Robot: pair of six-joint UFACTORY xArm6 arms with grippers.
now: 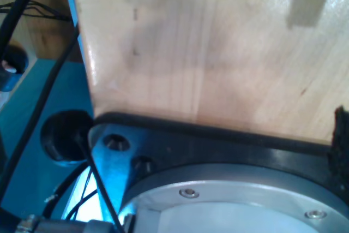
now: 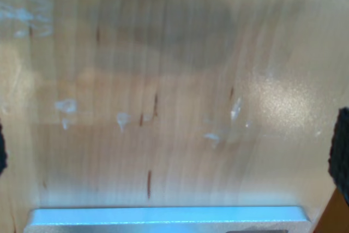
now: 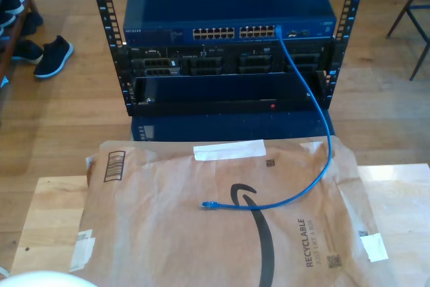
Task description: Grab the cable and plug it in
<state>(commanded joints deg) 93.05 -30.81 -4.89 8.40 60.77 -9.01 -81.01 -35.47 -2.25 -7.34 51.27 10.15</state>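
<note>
on brown paper mailer (image 3: 168,233): thin blue cable (image 3: 295,189), curved; both pincers open.

a brown paper mailer (image 3: 168,233) covers the wooden table (image 3: 47,213) before a blue rack switch (image 3: 228,15).

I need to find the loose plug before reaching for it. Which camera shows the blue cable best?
The exterior view. There the cable runs from a port on the blue switch down onto the brown paper mailer, its free plug lying on the paper. Both wrist views look at bare wood, with nothing I can identify as the cable.
</note>
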